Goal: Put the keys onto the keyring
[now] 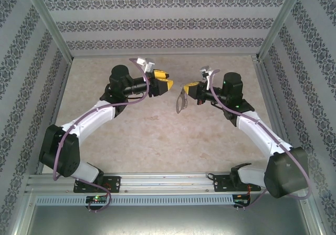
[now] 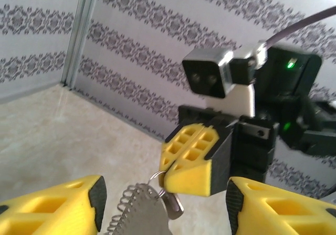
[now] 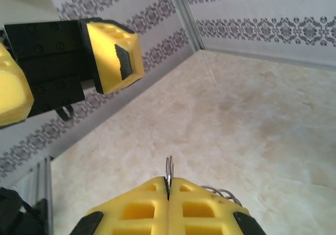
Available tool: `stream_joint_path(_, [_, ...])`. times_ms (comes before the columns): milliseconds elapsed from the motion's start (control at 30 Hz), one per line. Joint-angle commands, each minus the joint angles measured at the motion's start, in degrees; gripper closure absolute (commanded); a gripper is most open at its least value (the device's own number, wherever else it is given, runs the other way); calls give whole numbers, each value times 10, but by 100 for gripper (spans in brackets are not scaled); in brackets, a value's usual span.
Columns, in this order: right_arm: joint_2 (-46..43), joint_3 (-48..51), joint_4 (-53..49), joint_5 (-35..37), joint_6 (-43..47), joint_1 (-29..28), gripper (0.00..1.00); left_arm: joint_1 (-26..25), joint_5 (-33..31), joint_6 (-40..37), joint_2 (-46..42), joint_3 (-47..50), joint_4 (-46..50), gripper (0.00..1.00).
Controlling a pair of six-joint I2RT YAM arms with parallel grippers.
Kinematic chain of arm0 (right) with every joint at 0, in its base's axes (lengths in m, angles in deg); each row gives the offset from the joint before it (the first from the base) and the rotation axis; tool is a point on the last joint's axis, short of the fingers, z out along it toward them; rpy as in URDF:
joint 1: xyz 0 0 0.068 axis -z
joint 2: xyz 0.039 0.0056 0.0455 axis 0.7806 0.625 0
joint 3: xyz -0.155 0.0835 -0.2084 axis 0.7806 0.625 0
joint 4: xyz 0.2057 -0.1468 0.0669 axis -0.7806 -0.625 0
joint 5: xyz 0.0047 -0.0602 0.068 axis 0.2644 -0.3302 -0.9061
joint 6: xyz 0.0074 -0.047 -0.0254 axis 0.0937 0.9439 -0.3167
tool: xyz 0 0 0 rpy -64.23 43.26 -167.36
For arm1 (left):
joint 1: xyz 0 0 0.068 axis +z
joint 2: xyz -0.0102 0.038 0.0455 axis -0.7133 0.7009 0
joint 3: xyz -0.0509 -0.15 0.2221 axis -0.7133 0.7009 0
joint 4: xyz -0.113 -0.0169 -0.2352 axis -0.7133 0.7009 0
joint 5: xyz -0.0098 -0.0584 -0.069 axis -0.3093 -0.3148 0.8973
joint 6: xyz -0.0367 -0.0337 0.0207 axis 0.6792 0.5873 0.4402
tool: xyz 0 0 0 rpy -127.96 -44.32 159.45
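The pale worktop [image 1: 157, 140] is lying bare under both arms, which are meeting in mid-air above its far half. The left gripper [image 1: 167, 85] is facing the right gripper [image 1: 189, 89], the two tips near each other but apart.

The left jaws are standing apart with nothing between the pads; from the left wrist view they are framing the hanging metal on either side without touching it. The right jaws are pressed together, clamping a thin wire loop that is sticking up out of the seam between the yellow fingers.

The keyring [image 1: 181, 103] is dangling below the right gripper, well clear of the worktop, its row of small links [image 2: 123, 210] running down one edge. Just beside it a small grey piece, probably the key [image 2: 174, 203], is hanging from the same clamped point; the view is blurred here and no lilac head is showing.

Judging by this, the threading is looking close to done, or done, since key and ring are hanging together. What is remaining is making sure the key is truly sitting on the loop.
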Motion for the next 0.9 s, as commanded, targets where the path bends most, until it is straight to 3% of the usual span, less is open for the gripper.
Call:
stream_joint_path(0, [2,-51,-130,28,133,-22,100,2,17,-113,-17,-38,160,35])
stream_joint_path(367, [64,-114,-155,-110,131,-15,100,4,49,-244,8,-115,371,32])
stream_joint_path(567, [73,-116,-139,-150,113,-11,100,10,78,-256,25,-136,402,48])
stream_joint_path(867, [77,-114,-117,-171,92,-13,100,11,102,-244,52,-152,396,55])
